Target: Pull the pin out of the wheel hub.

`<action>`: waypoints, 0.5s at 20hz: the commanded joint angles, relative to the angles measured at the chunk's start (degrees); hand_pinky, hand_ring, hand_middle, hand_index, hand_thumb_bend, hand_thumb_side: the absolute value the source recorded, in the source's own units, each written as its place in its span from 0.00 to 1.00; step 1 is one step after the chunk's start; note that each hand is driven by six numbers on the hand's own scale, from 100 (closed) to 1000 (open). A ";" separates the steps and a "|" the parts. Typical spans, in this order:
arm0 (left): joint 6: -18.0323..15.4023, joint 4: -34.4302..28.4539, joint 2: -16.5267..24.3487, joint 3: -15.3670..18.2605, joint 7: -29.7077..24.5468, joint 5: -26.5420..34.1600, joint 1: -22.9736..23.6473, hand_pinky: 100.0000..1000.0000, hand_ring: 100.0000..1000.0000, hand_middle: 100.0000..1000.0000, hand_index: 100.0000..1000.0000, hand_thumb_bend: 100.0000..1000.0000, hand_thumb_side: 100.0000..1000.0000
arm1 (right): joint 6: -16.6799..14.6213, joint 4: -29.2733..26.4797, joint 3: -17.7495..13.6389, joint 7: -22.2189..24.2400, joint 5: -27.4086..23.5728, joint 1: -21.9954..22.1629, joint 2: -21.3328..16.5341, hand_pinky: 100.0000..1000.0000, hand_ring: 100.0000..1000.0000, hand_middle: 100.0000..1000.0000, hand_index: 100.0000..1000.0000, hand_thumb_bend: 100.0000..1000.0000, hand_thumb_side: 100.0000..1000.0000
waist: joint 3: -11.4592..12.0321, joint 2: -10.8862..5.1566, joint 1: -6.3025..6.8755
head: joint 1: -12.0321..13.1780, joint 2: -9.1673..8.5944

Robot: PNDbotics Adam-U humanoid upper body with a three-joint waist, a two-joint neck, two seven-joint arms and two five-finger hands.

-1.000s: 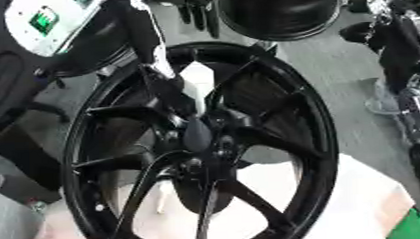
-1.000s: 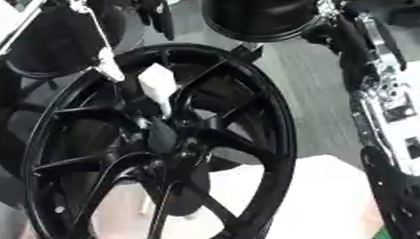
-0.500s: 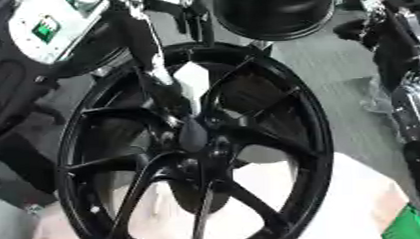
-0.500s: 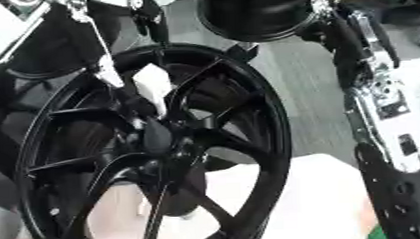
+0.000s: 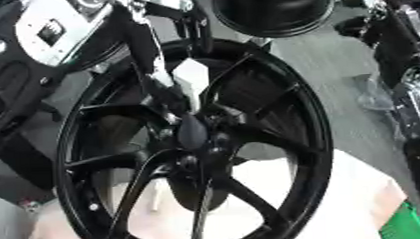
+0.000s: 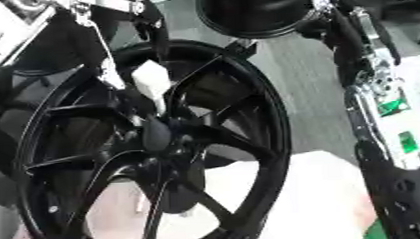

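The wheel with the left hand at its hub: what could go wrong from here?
1. The left hand reaches between the spokes toward the hub. Its fingers blend with the black metal, so the hold on the pin cannot be confirmed; it might slip off.
2. The wheel looks tilted on the white surface; pulling may shift it.
3. The hand could catch on a spoke when withdrawing.

Left hand [image 6: 125, 89] fingers at wheel hub [image 6: 157, 136].

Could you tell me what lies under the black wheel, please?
A pale sheet shows beneath the wheel, visible between the lower spokes and at its right. The spokes and hub cover the rest.
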 commanded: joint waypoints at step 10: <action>0.65 0.79 0.73 0.28 0.04 -0.48 -0.29 0.77 0.70 0.61 0.67 0.53 0.03 | 0.16 -1.17 -0.20 -0.09 -0.33 -1.20 -0.21 0.71 0.54 0.70 0.69 0.00 0.55 | -0.27 -1.11 -0.17 | 0.80 0.13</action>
